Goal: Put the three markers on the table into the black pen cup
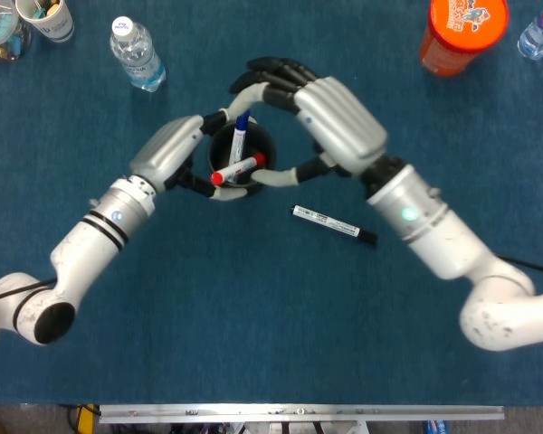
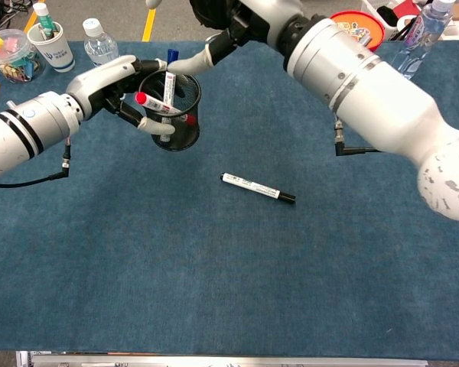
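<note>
Black mesh pen cup (image 2: 176, 115), round

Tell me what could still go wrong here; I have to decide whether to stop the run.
The red-capped marker lies tilted across the rim of the black pen cup rather than down inside, so it may slip out. The left hand holds the cup and the right hand hovers right at it; a bump could tip it. The black marker lies on the table.
</note>
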### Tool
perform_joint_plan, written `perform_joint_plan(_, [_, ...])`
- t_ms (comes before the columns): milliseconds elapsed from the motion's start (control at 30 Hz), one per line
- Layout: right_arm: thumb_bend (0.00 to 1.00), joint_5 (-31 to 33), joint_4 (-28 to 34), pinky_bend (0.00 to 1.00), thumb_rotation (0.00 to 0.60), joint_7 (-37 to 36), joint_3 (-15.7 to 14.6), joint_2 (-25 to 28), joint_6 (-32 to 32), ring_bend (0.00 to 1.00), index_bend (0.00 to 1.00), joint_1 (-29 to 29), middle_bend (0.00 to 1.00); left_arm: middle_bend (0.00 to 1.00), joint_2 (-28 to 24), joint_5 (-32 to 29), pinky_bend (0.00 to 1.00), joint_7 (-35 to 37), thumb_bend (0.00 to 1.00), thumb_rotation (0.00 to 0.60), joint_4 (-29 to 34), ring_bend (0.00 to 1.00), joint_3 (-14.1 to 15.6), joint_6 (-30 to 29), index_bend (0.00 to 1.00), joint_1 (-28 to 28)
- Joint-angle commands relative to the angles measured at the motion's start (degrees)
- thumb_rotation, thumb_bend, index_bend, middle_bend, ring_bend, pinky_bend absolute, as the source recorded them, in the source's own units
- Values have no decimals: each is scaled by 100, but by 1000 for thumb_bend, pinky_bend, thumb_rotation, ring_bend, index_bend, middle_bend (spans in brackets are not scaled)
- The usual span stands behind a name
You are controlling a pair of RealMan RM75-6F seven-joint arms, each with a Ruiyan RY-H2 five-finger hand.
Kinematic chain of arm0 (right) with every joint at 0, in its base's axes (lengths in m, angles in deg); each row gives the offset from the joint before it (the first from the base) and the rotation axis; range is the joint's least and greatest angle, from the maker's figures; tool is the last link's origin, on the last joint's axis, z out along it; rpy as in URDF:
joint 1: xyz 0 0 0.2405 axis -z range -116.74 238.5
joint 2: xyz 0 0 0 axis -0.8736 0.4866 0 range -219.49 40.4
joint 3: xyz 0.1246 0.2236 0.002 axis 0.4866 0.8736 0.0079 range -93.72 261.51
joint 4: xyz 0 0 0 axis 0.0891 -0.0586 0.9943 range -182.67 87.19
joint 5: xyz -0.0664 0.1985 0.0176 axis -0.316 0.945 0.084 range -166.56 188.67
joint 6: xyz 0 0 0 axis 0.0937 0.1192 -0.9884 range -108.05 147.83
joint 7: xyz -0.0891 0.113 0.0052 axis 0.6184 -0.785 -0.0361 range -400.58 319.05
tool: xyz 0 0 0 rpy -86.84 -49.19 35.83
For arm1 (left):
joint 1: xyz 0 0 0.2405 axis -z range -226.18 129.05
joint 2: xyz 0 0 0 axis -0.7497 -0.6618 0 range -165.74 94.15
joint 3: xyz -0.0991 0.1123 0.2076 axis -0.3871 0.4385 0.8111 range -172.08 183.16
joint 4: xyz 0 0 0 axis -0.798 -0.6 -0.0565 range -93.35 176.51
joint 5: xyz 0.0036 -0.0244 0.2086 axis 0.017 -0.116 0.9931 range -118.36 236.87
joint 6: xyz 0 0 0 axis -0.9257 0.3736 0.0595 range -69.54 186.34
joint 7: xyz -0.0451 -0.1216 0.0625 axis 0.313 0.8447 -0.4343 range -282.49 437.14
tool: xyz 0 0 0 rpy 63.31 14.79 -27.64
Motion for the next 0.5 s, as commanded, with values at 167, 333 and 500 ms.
perform_joint_plan(167, [0, -831, 334, 168, 600, -128, -716, 1025, 374, 155, 441, 733, 350, 370, -217, 119, 292, 8, 150, 600, -11, 346, 43, -112, 250, -111])
perform_joint_plan(333, [0, -1110, 453, 196, 600, -108, -1172, 1547, 306, 188, 489, 1029, 387, 370, -302, 220, 291, -6, 150, 600, 10, 346, 82, -182, 249, -160])
perform_joint_plan(500, [7, -1043, 493, 204, 600, 253, -1552, 1669, -56, 193, 522, 1121, 391, 370, -313, 328, 291, -91, 150, 600, 43, 346, 129, -252, 250, -180])
